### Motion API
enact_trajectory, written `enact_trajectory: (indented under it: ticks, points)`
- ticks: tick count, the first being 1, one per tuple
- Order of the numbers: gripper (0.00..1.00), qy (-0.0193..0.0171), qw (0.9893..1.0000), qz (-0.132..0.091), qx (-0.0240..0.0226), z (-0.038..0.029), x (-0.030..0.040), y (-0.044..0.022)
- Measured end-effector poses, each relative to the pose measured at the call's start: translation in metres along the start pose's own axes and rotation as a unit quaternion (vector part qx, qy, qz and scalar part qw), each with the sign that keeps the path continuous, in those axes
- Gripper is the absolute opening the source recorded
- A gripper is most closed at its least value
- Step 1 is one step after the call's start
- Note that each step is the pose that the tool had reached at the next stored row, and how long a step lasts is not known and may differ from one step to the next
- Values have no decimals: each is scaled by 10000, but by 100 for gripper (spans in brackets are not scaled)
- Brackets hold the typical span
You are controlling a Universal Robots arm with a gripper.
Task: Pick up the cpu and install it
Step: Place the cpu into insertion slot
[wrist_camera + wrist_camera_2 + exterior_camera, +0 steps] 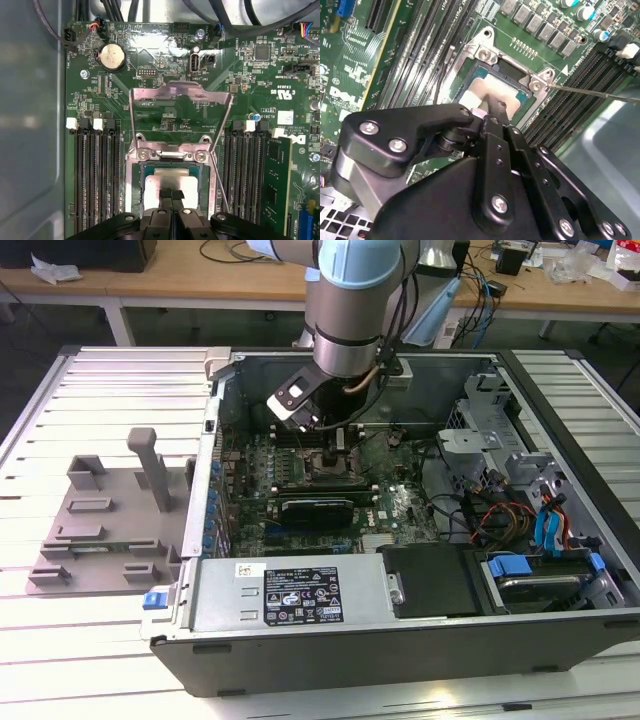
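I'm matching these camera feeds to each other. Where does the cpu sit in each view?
First wrist view: the cpu lies in the socket frame, tool tip over it.
Second wrist view: cpu in that frame, beyond the tool.
Exterior view: hidden beneath the tool, on the motherboard.
Shared landmark: the socket frame.

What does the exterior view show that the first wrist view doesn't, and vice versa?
Exterior view adds: the arm, the open computer case, its power supply and a grey fixture tray at the exterior view's left.
First wrist view adds: the cpu lying inside the socket frame, the flipped-open socket load plate, a coin cell battery and a memory module.
Both: the gripper, its fingers together, low over the socket on the green motherboard.
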State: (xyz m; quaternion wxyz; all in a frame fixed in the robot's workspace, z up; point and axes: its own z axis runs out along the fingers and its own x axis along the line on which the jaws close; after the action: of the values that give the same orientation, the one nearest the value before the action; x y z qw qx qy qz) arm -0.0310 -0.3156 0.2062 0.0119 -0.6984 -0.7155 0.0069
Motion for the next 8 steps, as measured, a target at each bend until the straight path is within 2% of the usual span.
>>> enact_trajectory:
  ticks: [2,6,8]
  points:
    - [11,-1,10000,-2,17,9,-4,78]
    - [11,5,10000,-11,14,-1,-2,88]
    - [11,0,10000,-11,17,-60,-3,86]
